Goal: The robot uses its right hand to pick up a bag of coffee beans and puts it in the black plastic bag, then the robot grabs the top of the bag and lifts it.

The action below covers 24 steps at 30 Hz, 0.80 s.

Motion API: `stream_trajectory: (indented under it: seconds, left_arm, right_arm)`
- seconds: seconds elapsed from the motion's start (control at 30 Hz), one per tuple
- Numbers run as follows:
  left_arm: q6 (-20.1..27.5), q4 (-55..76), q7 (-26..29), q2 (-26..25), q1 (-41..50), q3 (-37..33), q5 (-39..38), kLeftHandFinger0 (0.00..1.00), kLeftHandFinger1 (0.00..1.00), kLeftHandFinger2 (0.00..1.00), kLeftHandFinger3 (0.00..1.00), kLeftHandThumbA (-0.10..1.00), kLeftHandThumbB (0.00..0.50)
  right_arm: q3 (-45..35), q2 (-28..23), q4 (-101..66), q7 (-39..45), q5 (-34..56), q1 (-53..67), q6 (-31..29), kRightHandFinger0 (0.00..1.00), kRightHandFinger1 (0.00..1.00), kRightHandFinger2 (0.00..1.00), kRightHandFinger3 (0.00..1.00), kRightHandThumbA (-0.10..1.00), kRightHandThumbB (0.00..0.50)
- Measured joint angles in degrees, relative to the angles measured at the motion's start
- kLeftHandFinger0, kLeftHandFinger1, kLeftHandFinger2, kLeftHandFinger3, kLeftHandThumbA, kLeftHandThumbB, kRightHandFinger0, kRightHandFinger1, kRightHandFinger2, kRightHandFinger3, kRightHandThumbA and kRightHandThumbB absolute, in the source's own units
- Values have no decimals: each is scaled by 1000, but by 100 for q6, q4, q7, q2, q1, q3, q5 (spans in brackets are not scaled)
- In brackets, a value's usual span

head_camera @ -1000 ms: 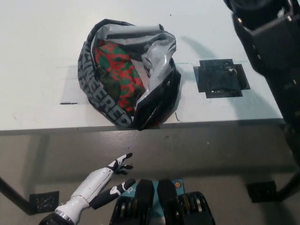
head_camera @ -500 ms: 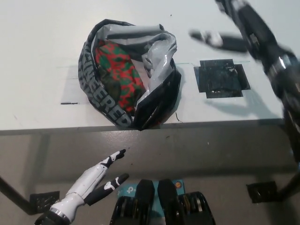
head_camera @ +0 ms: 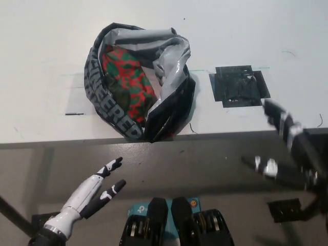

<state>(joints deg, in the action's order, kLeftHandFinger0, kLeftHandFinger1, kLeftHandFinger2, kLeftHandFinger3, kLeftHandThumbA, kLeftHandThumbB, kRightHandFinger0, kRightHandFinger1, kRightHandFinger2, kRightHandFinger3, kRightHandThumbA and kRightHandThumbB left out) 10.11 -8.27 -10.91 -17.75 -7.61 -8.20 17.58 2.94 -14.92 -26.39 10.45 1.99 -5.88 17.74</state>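
The black plastic bag (head_camera: 154, 110) lies open on the white table (head_camera: 41, 46), close to its front edge. Inside it sits the coffee bean bag (head_camera: 125, 82), patterned red and green. My black right hand (head_camera: 282, 143) is low at the right, in front of the table edge and blurred by motion, with fingers spread and nothing in it. It is well away from the bag. My white left hand (head_camera: 95, 189) rests open below the table edge at the lower left.
A black square patch (head_camera: 240, 85) is stuck to the table right of the bag. A short dark line (head_camera: 75, 114) marks the table left of it. Below the front edge is grey floor.
My right arm has swung down from the table's far right corner to below the front edge. The left hand has shifted slightly left. The bag has not moved.
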Motion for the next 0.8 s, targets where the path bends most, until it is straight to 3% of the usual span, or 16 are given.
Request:
stream_trajectory:
  seconds: [0.07, 0.2, 0.3, 0.43, 0.5, 0.8]
  left_arm:
    - [1, -15, 0, 1, 10, 26, -41, 1000, 1000, 1000, 1000, 1000, 266]
    - [4, -23, 0, 6, 62, 61, -109, 1000, 1000, 1000, 1000, 1000, 253]
    - [6, -24, 0, 16, 156, 80, -137, 1000, 1000, 1000, 1000, 1000, 262]
    - [7, -25, 0, 19, 320, 96, -177, 1000, 1000, 1000, 1000, 1000, 273]
    - [7, -24, 1, 23, 436, 107, -210, 1000, 1000, 1000, 1000, 1000, 272]
    - [14, -14, 2, 71, 865, 184, -296, 1000, 1000, 1000, 1000, 1000, 255]
  right_arm:
    - [1, 98, 17, -5, -2, 289, -154, 1000, 1000, 1000, 1000, 1000, 331]
    - [3, 247, 225, -16, -20, 607, -462, 1000, 1000, 1000, 1000, 1000, 238]
    - [5, 347, 649, -39, -55, 727, -747, 1000, 1000, 1000, 1000, 1000, 285]
    - [6, 460, 1240, -86, -109, 803, -1075, 1000, 1000, 1000, 1000, 1000, 276]
    - [7, 522, 1606, -114, -128, 847, -1278, 1000, 1000, 1000, 1000, 1000, 298]
    - [7, 712, 2700, -191, -224, 1078, -2038, 1000, 1000, 1000, 1000, 1000, 266]
